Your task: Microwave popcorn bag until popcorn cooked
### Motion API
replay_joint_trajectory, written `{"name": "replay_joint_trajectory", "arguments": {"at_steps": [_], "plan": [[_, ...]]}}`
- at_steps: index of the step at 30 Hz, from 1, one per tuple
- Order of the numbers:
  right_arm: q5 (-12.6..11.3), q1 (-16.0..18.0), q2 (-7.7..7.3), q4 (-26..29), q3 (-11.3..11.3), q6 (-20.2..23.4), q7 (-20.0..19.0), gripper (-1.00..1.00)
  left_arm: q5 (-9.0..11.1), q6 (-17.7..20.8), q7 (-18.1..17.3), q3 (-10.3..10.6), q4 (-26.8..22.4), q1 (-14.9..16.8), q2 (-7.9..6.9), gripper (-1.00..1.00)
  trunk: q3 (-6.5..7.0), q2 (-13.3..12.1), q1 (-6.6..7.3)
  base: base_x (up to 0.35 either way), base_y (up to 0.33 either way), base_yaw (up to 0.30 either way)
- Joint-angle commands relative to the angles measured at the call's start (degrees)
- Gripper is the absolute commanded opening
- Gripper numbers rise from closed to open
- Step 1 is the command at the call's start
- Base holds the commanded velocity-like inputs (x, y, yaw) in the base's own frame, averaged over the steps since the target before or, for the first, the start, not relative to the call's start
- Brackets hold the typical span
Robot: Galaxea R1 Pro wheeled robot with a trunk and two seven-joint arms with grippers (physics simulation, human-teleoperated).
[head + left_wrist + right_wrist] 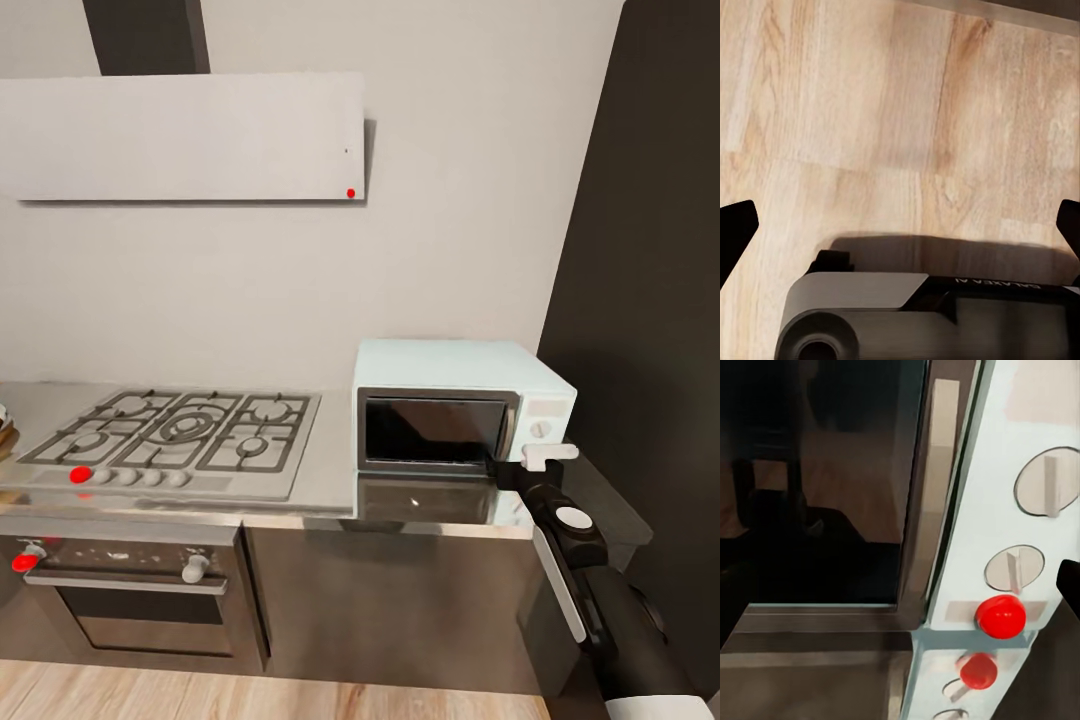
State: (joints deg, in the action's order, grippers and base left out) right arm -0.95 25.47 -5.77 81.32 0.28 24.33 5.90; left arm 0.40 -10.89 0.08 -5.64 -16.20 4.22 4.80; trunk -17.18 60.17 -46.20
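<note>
Upside-down pale lettering, seemingly "GALAXEA", runs along the dark robot arm casing [997, 283] above the wood floor [870, 112].

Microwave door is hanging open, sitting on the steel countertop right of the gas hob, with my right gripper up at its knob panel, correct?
Not quite: the microwave door is closed, as the head view shows. It does sit on the countertop right of the gas hob, right gripper at its knob panel.

The steel countertop [320, 490] carries the pale-blue microwave [455, 405] beside a gas hob [180, 435].
</note>
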Motion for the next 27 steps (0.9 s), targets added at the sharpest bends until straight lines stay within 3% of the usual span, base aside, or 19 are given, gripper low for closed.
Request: {"name": "replay_joint_trajectory", "arguments": {"at_steps": [1,15,20,27], "plan": [[-0.11,0.05,-0.03,0.07,0.07,0.29,0.25,1.00,0.04,-0.18,0.01,-0.25,0.08,0.02,0.04,1.00,-0.07,0.05,0.00,0.004,-0.004,0.000],[-0.11,0.25,-0.03,-0.87,-0.09,0.33,0.43,1.00,0.04,-0.19,0.01,-0.25,0.11,0.00,0.04,1.00,-0.07,0.05,0.00,0.063,0.000,0.000],[-0.22,4.66,-0.03,-9.90,-0.18,0.12,0.40,1.00,0.04,-0.21,0.01,-0.24,0.11,0.00,0.04,1.00,-0.07,0.05,0.00,0.004,0.000,0.000],[-0.44,5.29,-0.03,-11.17,-0.55,-0.30,0.45,1.00,0.04,-0.20,0.01,-0.25,0.11,0.00,0.04,1.00,-0.07,0.05,0.00,0.000,0.000,0.000]]}}
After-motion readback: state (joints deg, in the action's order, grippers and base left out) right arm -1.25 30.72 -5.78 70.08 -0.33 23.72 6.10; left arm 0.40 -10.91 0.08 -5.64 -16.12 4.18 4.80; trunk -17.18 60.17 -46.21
